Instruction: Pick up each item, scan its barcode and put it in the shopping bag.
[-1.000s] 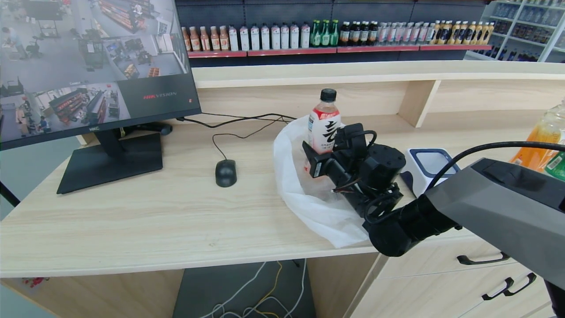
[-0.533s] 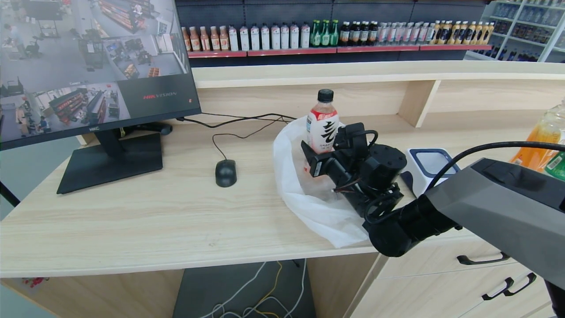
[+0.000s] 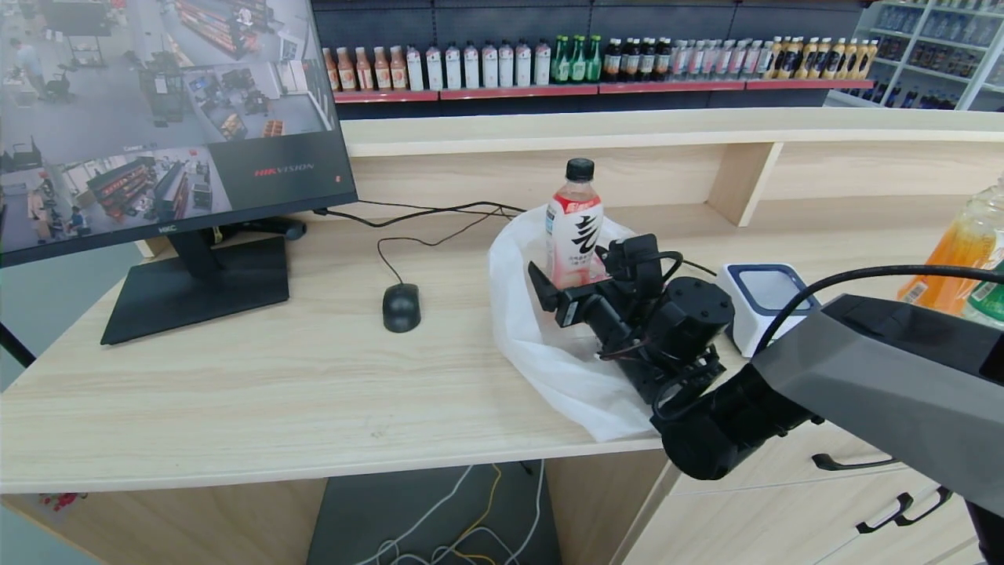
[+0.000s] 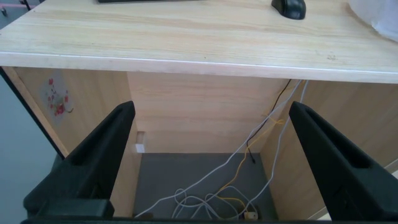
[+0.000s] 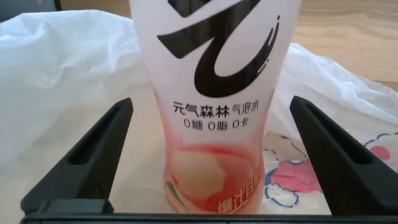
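A pink drink bottle with a black cap stands upright inside the white shopping bag on the wooden counter. My right gripper is open at the bottle's lower part, one finger on each side. In the right wrist view the bottle fills the middle, with a gap to each finger of the right gripper and the bag behind it. My left gripper is open and holds nothing, low in front of the counter's edge, facing the space under it.
A white barcode scanner stands right of the bag. An orange bottle and a green one are at the far right. A monitor and a mouse sit on the left. Cables hang under the counter.
My right gripper has drawn back a little from the bottle, toward the counter's front edge. The bottle has stayed upright in the bag.
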